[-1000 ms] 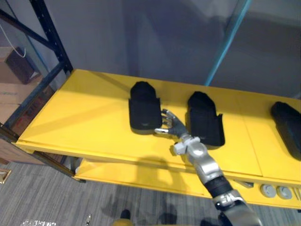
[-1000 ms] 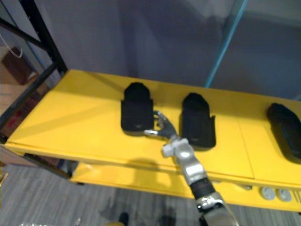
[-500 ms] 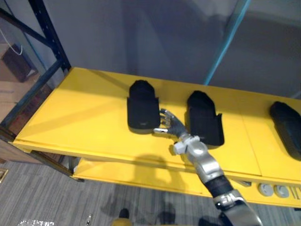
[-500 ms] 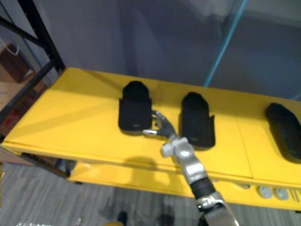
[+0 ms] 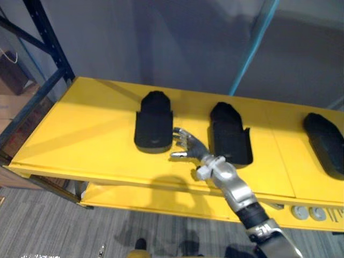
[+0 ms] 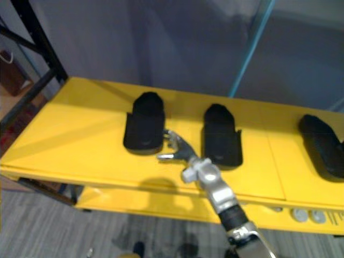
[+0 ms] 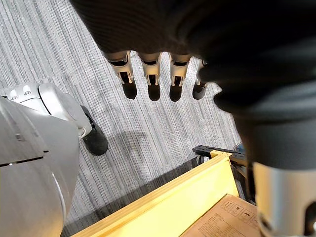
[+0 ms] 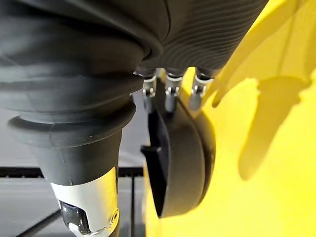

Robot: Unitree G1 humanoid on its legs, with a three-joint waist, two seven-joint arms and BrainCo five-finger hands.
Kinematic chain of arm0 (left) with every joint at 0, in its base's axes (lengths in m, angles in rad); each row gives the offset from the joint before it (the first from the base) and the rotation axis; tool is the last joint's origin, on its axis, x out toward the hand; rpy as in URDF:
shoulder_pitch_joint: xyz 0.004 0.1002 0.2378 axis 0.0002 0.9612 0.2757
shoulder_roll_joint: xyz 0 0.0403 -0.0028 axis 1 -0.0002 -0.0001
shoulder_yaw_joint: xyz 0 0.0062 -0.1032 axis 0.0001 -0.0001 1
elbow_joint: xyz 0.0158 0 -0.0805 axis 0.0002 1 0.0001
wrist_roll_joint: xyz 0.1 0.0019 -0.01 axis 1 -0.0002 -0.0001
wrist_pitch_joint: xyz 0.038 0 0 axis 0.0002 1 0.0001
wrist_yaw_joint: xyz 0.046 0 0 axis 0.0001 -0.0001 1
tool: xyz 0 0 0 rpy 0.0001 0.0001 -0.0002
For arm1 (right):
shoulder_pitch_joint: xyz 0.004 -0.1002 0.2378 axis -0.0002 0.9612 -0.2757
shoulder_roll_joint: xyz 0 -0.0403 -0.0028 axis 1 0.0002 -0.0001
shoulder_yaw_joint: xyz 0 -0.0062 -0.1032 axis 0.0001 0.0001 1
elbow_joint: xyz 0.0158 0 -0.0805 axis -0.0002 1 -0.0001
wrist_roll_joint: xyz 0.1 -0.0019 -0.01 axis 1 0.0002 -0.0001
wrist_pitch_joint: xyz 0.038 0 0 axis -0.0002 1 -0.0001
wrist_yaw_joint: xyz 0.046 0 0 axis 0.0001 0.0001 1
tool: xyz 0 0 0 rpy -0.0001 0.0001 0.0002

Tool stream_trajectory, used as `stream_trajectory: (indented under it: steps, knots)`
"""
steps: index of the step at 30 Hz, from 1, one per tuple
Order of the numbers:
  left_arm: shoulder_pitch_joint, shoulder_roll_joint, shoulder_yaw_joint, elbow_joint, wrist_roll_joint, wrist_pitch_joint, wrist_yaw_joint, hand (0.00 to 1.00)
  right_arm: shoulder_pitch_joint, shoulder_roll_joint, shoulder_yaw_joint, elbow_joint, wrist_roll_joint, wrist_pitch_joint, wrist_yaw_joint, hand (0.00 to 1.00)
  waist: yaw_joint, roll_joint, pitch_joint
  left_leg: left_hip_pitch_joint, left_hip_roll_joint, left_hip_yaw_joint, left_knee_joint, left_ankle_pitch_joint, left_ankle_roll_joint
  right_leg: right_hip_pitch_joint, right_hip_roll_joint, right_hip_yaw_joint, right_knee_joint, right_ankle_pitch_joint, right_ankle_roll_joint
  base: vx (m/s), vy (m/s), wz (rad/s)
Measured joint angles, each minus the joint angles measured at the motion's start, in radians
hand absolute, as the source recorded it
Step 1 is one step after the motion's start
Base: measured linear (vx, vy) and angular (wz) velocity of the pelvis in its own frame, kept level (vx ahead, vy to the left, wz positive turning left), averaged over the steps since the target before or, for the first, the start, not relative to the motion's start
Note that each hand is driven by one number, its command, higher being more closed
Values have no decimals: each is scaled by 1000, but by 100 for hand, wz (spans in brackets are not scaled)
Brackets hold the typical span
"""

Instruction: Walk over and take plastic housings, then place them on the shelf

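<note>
Grey striped carpet point(image 5: 54, 226) runs along 6 to 7 o'clock, and a plain grey wall point(image 5: 161, 43) takes up 12. There's a teal pole point(image 5: 252, 45) leaning across at 1 o'clock, some brown cardboard boxes point(image 5: 12, 107) way over at 9, and a pair of small round grey discs point(image 5: 299, 213) down at 4 o'clock.

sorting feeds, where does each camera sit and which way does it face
Left eye view: on the head, down at the yellow shelf and leftmost housing; right hand shows.
Right eye view: beside it, same scene.
Left wrist view: left wrist, facing the floor past the open left hand.
Right wrist view: right wrist, facing that housing, shared with both eyes.
</note>
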Motion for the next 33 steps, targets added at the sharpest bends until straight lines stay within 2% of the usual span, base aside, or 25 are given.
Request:
stream_trajectory:
  steps: [10, 13, 20, 33]
  knots:
    - [0, 1, 1, 1, 0, 0, 0, 0, 1, -21, 20, -1, 0, 11, 85, 0, 0, 0, 0, 1, 0, 1, 0, 0, 0, 0, 0, 1, 0, 0, 0, 0, 0, 0]
    - [0, 1, 2, 1, 0, 0, 0, 0, 2, -29, 43, -1, 0, 26, 101, 0, 0, 0, 0, 1, 0, 1, 1, 0, 0, 0, 0, 2, 0, 0, 0, 0, 0, 0]
    - [0, 12, 2, 2, 0, 1, 0, 0, 2, -37, 43, -4, 1, 26, 127, 0, 0, 0, -1, 1, 0, 1, 3, 0, 0, 0, 0, 2, 1, 0, 0, 0, 0, 0]
    - [0, 14, 2, 3, 1, 2, 0, 0, 2, -39, 44, -5, -1, 29, 112, 0, 0, -1, -2, 1, 0, 1, 3, 0, 0, 0, 0, 2, 1, 1, 0, 0, 0, 0]
